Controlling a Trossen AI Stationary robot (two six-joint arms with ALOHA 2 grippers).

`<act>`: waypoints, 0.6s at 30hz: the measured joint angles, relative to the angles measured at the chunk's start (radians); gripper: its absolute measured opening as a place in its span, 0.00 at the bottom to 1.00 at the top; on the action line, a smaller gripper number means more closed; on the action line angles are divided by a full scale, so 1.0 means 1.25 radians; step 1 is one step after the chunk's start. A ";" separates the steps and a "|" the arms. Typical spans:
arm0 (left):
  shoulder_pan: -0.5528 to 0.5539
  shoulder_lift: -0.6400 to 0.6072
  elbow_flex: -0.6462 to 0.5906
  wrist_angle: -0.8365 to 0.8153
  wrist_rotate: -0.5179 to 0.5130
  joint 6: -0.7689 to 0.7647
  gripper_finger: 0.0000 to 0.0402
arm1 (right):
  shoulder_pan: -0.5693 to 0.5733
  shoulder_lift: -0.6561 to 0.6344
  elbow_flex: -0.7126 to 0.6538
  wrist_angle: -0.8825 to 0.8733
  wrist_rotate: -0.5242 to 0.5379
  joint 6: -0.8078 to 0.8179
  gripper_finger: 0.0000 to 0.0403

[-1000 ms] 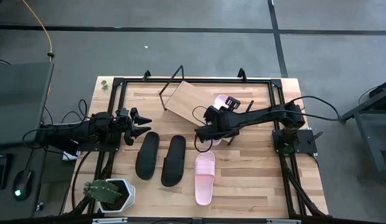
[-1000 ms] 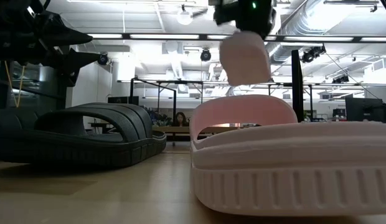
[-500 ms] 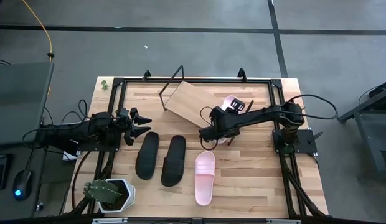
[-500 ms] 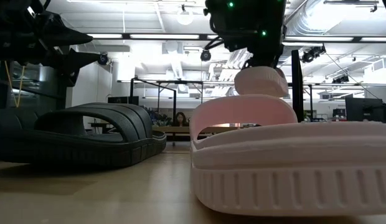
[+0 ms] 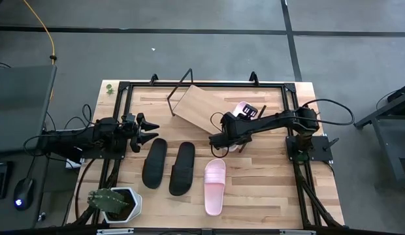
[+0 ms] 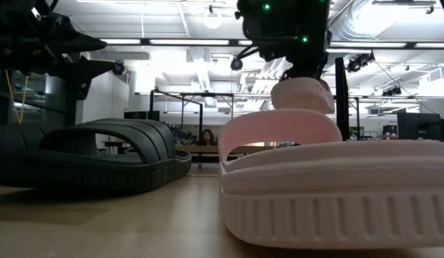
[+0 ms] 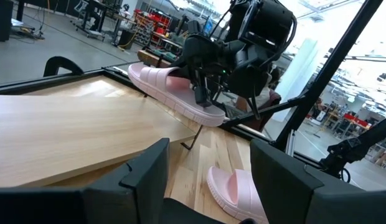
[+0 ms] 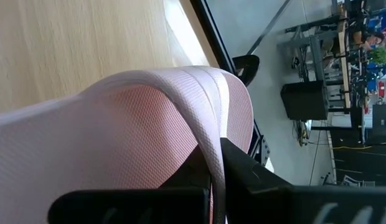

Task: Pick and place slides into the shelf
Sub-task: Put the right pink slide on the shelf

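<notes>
Right claw (image 5: 236, 124) pinches a pink slide (image 7: 174, 92) at the shelf (image 5: 197, 106) edge.
Its fingers are pressed onto the strap, the slide raised just beside the shelf board. Left claw (image 5: 147, 130), spread, waits well left of the shelf, near the black slides (image 5: 168, 166); another pink slide (image 5: 214, 187) lies on the worktop (image 5: 268, 189).

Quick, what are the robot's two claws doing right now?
Left gripper: open, holding nothing.
Right gripper: shut on a pink slide, by the shelf.
</notes>
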 joint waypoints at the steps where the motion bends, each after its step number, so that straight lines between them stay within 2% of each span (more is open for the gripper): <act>1: 0.000 0.000 0.000 0.000 0.000 0.000 0.51 | 0.000 0.000 0.000 0.000 0.001 0.000 0.00; 11: 0.000 0.000 0.000 0.000 0.000 0.000 0.51 | -0.016 0.000 -0.007 0.000 0.022 -0.005 0.00; 18: 0.000 0.000 0.000 -0.009 0.000 0.000 0.51 | -0.031 0.000 -0.090 0.000 0.016 0.025 0.00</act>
